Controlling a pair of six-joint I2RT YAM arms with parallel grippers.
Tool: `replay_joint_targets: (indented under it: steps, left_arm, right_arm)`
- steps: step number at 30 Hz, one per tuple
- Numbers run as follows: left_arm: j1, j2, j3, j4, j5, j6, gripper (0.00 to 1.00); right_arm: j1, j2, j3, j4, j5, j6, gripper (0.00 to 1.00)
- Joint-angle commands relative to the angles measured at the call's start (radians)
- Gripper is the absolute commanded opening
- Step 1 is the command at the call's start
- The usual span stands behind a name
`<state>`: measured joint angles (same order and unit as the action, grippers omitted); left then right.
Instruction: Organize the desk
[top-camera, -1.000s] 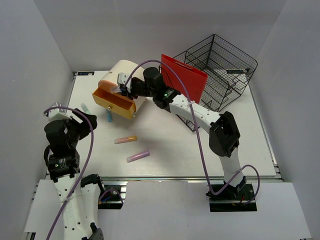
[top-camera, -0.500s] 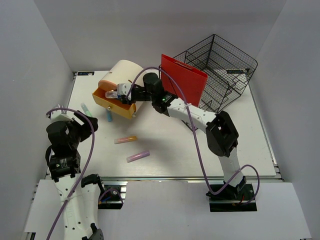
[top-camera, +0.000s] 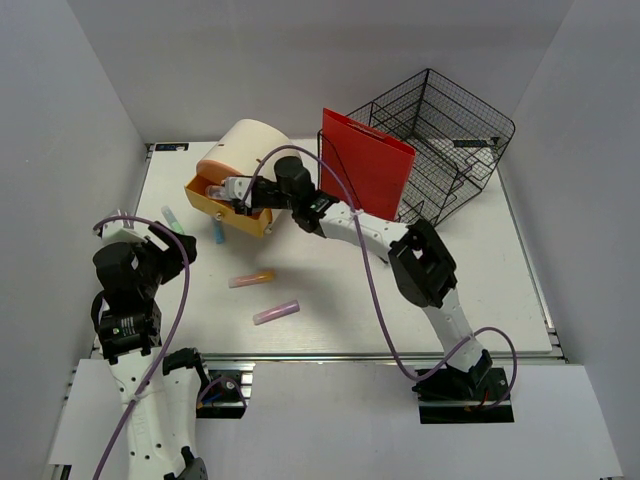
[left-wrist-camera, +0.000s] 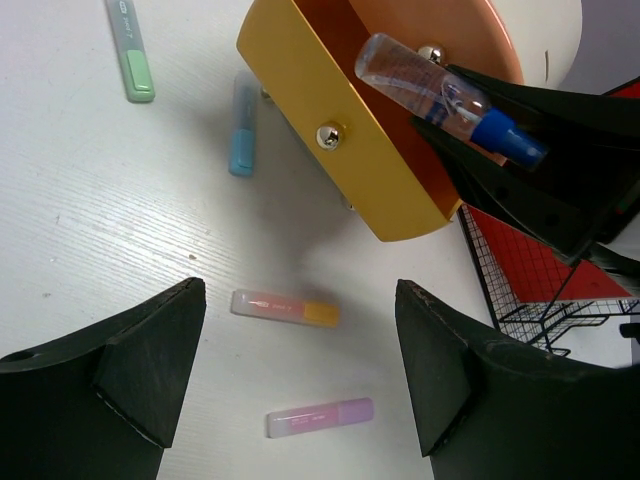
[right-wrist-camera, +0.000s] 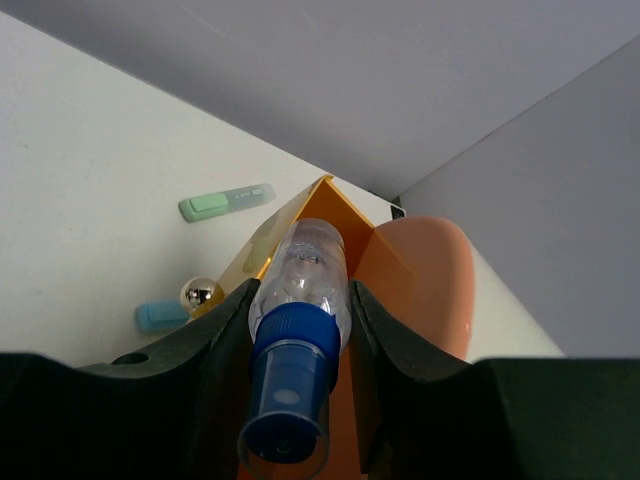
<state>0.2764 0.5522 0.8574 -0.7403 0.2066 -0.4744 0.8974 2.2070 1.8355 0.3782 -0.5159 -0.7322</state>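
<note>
The white desk (top-camera: 460, 290) carries an orange open drawer (top-camera: 228, 211) pulled out of a peach rounded box (top-camera: 248, 143). My right gripper (top-camera: 226, 190) is shut on a clear spray bottle with a blue cap (right-wrist-camera: 300, 290), held lying over the drawer's opening (right-wrist-camera: 392, 290). The left wrist view shows the same bottle (left-wrist-camera: 440, 95) above the drawer (left-wrist-camera: 350, 160). My left gripper (top-camera: 170, 238) hangs open over the desk's left side with nothing between its fingers. Below it lie an orange-capped highlighter (left-wrist-camera: 285, 308) and a purple one (left-wrist-camera: 320, 417).
A green highlighter (top-camera: 170, 215) and a blue one (top-camera: 216, 233) lie left of the drawer. A red folder (top-camera: 365, 160) leans against a tilted black wire basket (top-camera: 445, 135) at the back right. Grey walls close in both sides.
My right arm has reached slightly further left and down, carrying the bottle lower over the drawer. The left arm has barely moved.
</note>
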Motion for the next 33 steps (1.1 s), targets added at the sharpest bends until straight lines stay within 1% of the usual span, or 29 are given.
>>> replay_joint_targets:
  steps: [1,3,9,17,24,31,33]
  left_arm:
    - [-0.003,-0.008,-0.001,-0.001,-0.003,0.011,0.86]
    - [-0.003,-0.008,0.003,-0.004,-0.007,0.014,0.86]
    - [-0.003,-0.008,0.006,-0.002,-0.006,0.014,0.86]
    - [-0.003,-0.014,0.008,-0.013,-0.001,0.014,0.86]
    - [-0.003,-0.014,0.008,-0.01,0.007,0.01,0.86]
    - [-0.003,-0.017,0.014,-0.018,0.007,0.01,0.86]
    - [-0.003,-0.017,0.014,-0.018,0.007,0.01,0.86]
  right_arm:
    - [0.018,0.019,0.074,0.082,0.063,-0.019,0.0]
    - [0.018,0.026,0.083,0.085,0.092,-0.029,0.0]
    - [0.018,0.022,0.077,0.057,0.109,-0.053,0.0]
    - [0.026,-0.001,0.033,0.005,0.145,-0.093,0.0]
    - [0.035,-0.049,-0.041,0.021,0.177,-0.099,0.0]
    - [0.044,-0.059,-0.05,0.01,0.203,-0.111,0.0]
    - [0.049,-0.059,-0.044,0.001,0.208,-0.111,0.19]
